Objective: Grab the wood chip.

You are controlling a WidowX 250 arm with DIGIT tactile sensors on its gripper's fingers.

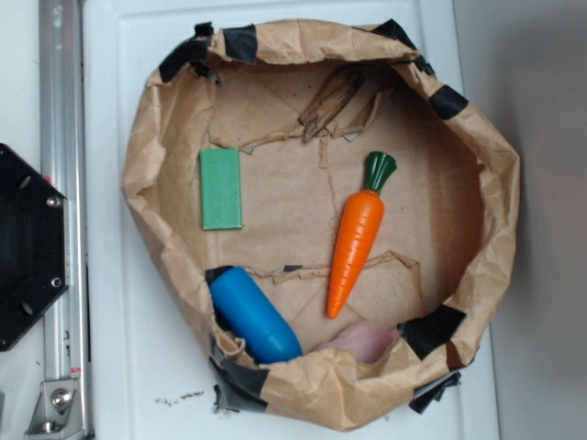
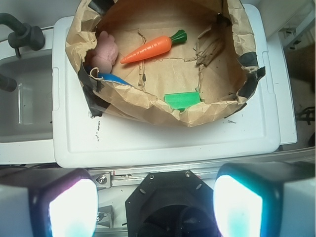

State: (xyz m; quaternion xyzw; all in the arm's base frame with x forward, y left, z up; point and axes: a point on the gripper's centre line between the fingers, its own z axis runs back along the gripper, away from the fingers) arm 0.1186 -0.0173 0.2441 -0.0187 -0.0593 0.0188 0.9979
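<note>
One wood chip (image 1: 335, 99) lies in the upper middle of the exterior frame, inside the crumpled paper bag (image 1: 495, 174). In your wrist view the chip sits upper right, well apart from the gripper (image 2: 155, 202). The gripper's two fingers (image 2: 66, 207) fill the bottom corners with the jaws spread wide, holding nothing. The chip's brown blends into the paper, so its outline is hard to trace. You can count one orange carrot (image 1: 356, 240), one green block (image 1: 221, 189), one blue cylinder (image 1: 254, 314) and one pink object (image 1: 365, 341). The bag's rim partly covers the pink object, and in the wrist view it hides most of the cylinder.
</note>
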